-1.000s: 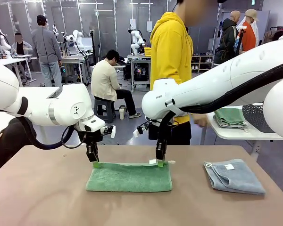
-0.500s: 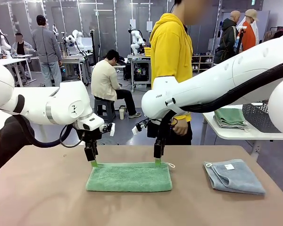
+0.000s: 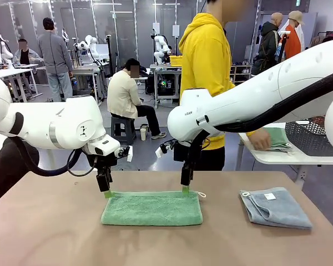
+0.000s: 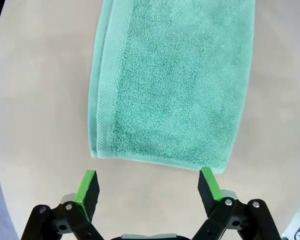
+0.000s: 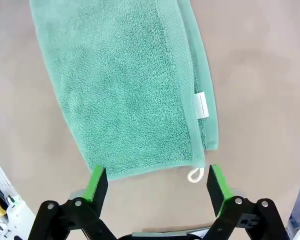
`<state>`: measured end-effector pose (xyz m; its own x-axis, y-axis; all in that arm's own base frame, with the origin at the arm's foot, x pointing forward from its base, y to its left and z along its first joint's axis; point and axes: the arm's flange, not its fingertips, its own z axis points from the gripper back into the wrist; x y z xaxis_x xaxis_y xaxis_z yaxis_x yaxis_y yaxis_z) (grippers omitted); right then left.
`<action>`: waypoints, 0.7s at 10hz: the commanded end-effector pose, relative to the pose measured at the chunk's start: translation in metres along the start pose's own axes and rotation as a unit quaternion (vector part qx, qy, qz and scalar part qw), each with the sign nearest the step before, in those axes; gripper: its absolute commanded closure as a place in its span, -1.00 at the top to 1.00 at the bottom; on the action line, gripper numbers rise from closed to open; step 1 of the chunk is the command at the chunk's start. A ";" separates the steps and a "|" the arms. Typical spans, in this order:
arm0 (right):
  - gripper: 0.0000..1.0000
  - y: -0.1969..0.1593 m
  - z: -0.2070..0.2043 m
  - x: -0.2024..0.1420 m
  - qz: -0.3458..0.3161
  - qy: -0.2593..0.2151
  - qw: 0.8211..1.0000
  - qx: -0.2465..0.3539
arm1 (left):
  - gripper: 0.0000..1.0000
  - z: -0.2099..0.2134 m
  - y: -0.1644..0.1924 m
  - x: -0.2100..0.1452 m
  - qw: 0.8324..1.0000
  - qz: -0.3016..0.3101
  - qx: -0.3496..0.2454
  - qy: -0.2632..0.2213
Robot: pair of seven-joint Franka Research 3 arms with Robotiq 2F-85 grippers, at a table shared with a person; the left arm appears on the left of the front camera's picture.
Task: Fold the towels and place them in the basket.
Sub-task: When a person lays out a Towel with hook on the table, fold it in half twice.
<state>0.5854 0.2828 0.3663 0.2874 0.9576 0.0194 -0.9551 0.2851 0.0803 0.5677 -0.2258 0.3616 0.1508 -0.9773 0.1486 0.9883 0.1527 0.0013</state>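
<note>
A sea-green towel (image 3: 152, 208) lies folded in half on the brown table, also seen from above in the left wrist view (image 4: 170, 85) and the right wrist view (image 5: 125, 85). My left gripper (image 3: 106, 193) hovers open just above its far left corner, with nothing between the green pads (image 4: 88, 186). At the far right corner my right gripper (image 3: 185, 189) hangs open over the white loop (image 5: 195, 175), its fingers empty. A grey-blue towel (image 3: 275, 207) with a white label lies folded to the right. The basket (image 3: 312, 138) stands on a side table at the right.
A person in a yellow hoodie (image 3: 206, 61) stands behind the table with a hand (image 3: 260, 140) on a stack of green towels (image 3: 273, 137) on the white side table (image 3: 288, 157). The table front and left side are bare.
Both grippers have lifted slightly off the green towel's far edge and let it go. The person's hand has moved right onto the stack of towels on the side table.
</note>
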 end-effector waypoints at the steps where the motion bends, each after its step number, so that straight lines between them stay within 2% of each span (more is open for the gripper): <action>1: 1.00 -0.002 0.000 0.001 0.002 0.005 1.000 0.007 | 1.00 0.001 0.004 0.002 1.000 -0.011 0.002 -0.002; 4: 1.00 0.000 -0.001 0.000 0.000 0.003 1.000 0.004 | 1.00 0.001 0.000 0.002 1.000 -0.003 0.001 -0.001; 5: 1.00 0.008 -0.001 -0.006 -0.053 0.010 0.998 -0.014 | 1.00 0.004 -0.017 -0.001 1.000 0.001 0.015 0.026; 6: 1.00 0.018 -0.001 -0.015 -0.084 0.003 0.996 -0.006 | 1.00 0.007 -0.033 -0.005 0.999 0.012 0.020 0.033; 7: 1.00 0.029 -0.002 -0.025 -0.127 -0.008 0.992 -0.016 | 1.00 0.013 -0.048 -0.011 0.998 0.046 0.027 0.015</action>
<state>0.5746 0.2766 0.3664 0.4242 0.9056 0.0016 -0.9027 0.4227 0.0803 0.5442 -0.2248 0.3668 0.1801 -0.9769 0.1151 0.9831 0.1826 0.0121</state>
